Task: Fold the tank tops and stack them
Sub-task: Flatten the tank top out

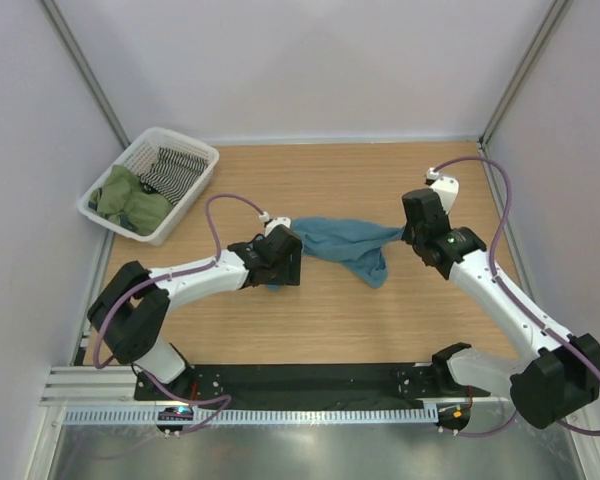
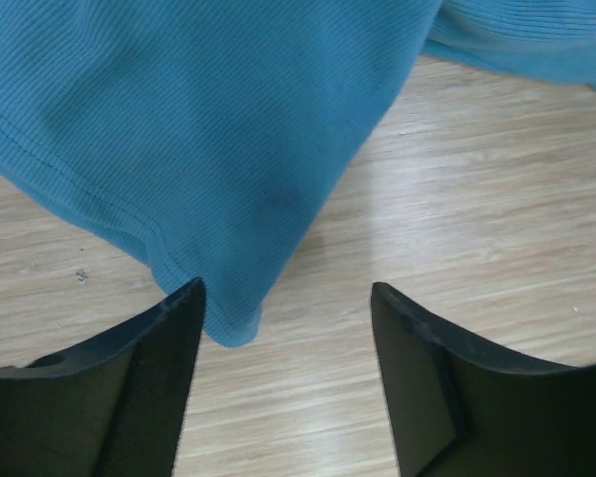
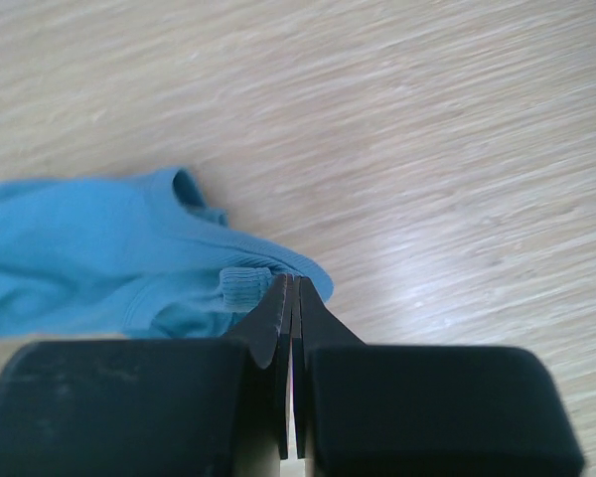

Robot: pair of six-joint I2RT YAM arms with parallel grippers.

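You have the light wooden table (image 1: 330, 330) filling the middle of the overhead view, and the plain teal-blue ribbed tank top (image 1: 340, 245) lies crumpled across its centre, drawn into a band between the two arms, probably so that it can be spread flat before folding. At upper left sits the white slatted plastic basket (image 1: 180, 216), holding the bunched olive-green top (image 1: 130, 200) beside a black-and-white striped cloth (image 1: 175, 170); that one looks to be waiting its turn. Your right gripper (image 3: 293, 283) has its fingers pressed together, apparently pinching the teal top's right-hand edge, which narrows to a point there. Your left gripper (image 2: 286, 293) stands spread and holds nothing, one finger touching a hemmed corner of the teal cloth, seemingly lined up to take it.
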